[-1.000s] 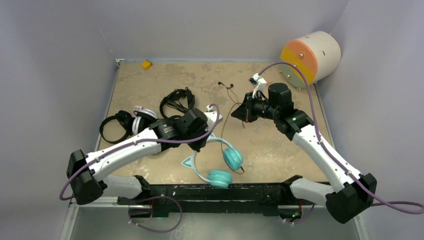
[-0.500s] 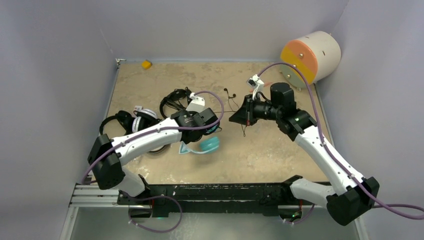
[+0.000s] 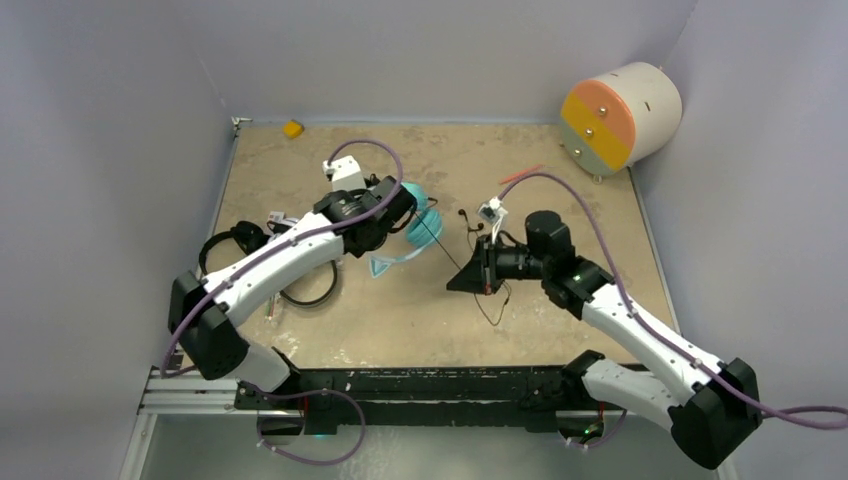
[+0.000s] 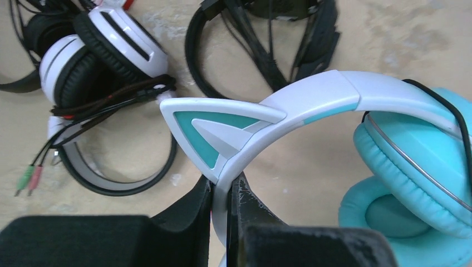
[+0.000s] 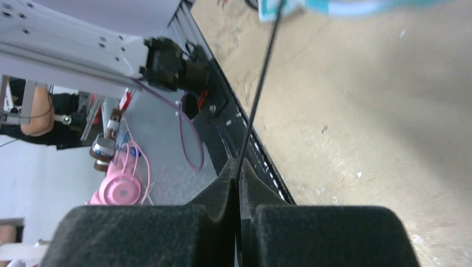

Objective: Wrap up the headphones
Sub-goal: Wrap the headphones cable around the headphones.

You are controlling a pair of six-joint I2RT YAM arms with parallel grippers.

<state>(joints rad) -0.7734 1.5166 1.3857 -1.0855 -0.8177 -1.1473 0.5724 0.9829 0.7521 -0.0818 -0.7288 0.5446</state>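
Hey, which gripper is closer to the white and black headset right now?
Left. The left gripper, shut on the band of the teal headset, sits close beside the white-and-black headset. The right gripper pinches a thin black cable farther off, past the teal headset toward the right.

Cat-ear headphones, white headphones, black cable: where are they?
Teal cat-ear headphones [image 4: 214, 133], left wrist view, on the cat ear.
White-and-black headphones [image 4: 119, 41], left wrist view, on the white ear cup.
Thin black cable [image 5: 257, 94], right wrist view, on its taut stretch.
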